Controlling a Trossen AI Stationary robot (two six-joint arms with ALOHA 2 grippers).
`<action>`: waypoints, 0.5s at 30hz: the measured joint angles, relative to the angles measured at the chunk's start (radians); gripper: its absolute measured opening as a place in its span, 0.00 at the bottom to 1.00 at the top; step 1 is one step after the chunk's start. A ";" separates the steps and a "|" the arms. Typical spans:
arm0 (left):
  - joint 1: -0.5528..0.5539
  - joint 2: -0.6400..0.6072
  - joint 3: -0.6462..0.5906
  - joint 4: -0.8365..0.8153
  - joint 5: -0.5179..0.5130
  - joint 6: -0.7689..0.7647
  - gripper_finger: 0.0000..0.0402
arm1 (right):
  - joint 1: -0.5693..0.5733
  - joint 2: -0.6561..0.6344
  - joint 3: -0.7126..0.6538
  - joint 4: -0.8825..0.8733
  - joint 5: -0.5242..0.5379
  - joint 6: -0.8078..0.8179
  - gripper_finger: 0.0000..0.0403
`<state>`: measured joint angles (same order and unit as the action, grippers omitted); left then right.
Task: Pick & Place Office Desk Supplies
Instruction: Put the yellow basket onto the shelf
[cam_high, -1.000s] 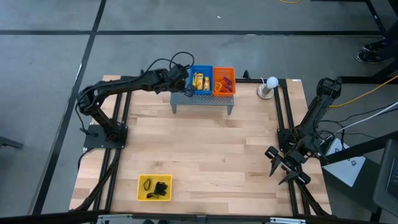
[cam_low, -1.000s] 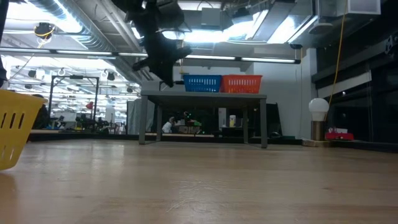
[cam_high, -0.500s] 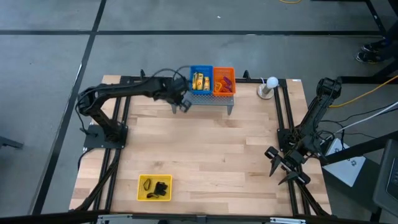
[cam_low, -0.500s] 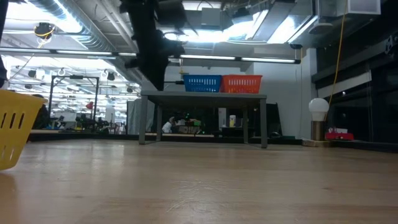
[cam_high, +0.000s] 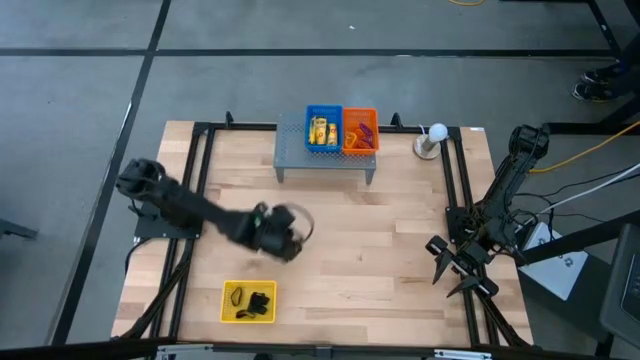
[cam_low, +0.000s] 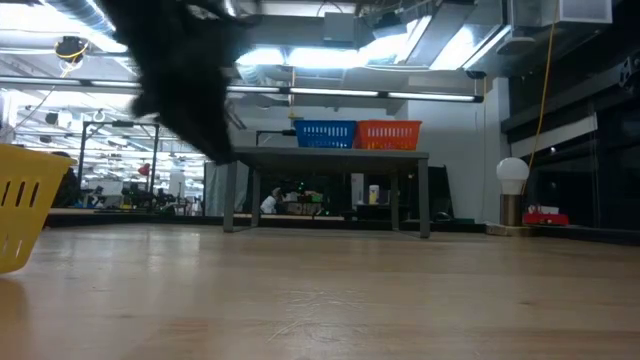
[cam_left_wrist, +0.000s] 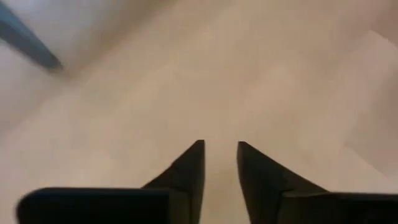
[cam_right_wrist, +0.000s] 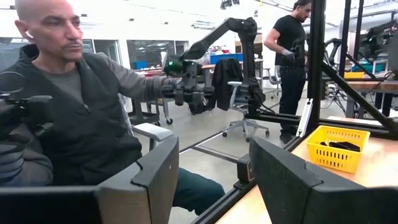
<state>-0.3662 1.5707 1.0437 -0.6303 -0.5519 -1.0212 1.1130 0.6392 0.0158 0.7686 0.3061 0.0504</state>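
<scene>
Even, bright light falls on the tabletop (cam_high: 350, 250) from overhead, with only soft, short shadows under the grey shelf (cam_high: 327, 160). Seen from tabletop height, long ceiling strip lights (cam_low: 380, 60) glare white, and the left arm (cam_low: 180, 80) is a dark smear — heavy motion blur. The left wrist picture is blurred throughout: pale wood, nothing sharp but the dark fingers (cam_left_wrist: 189, 174). The right wrist picture is crisp and well lit — daylight-white room behind.

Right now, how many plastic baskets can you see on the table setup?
3. The blue basket and the orange basket sit side by side on the grey shelf at the table's far edge. The yellow basket sits on the table at the near left.
</scene>
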 joint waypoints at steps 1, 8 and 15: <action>-0.040 0.000 -0.012 0.001 -0.006 -0.045 0.25 | 0.000 0.000 0.000 0.000 0.000 -0.006 0.49; -0.242 0.000 -0.045 -0.051 -0.004 -0.076 0.44 | 0.000 0.000 0.000 0.000 0.014 -0.009 0.49; -0.295 0.000 -0.045 -0.069 0.158 -0.018 0.57 | -0.001 0.000 0.000 0.000 0.097 0.007 0.49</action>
<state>-0.6615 1.5707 0.9985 -0.6994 -0.3942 -1.0394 1.1119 0.6392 0.0158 0.7686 0.4035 0.0574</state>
